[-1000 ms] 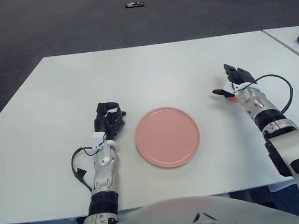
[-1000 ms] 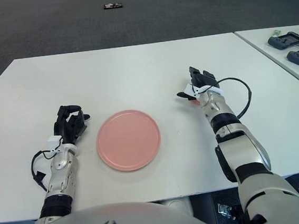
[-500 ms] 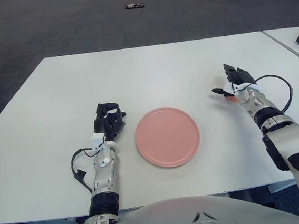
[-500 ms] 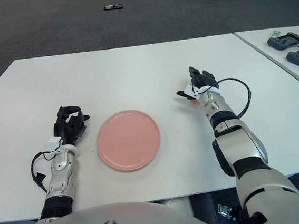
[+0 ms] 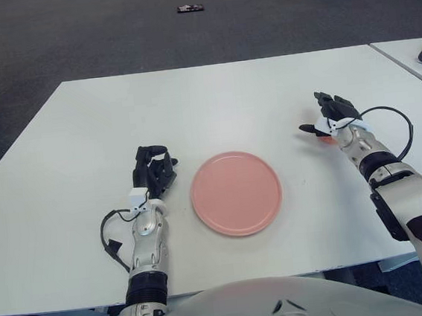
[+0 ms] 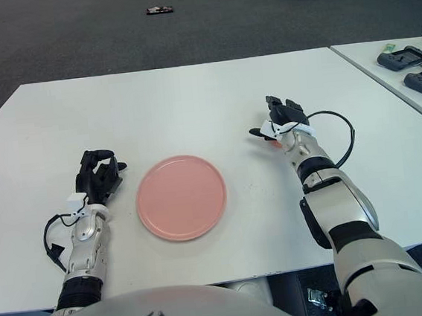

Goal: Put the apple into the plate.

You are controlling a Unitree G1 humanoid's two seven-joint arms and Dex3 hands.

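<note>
The apple (image 5: 326,137) shows only as a small red-orange patch at the right of the frame, mostly hidden under the right hand (image 5: 329,117), on the white bench (image 5: 190,100). The right hand sits over it with its dark fingers (image 5: 334,103) stretched up and away and the thumb reaching left; whether they actually grip the apple cannot be told. The pink plate (image 5: 236,193) lies flat at the centre of the frame, well apart from the apple and to its lower left, with nothing on it. The left hand (image 5: 153,173) shows just left of the plate, its black fingers (image 6: 98,169) curled in and holding nothing. At the far right edge, on a second bench (image 6: 405,72), lie dark devices (image 6: 415,67). A small dark object (image 5: 190,7) lies on the grey floor (image 5: 72,37) at the top of the frame.
</note>
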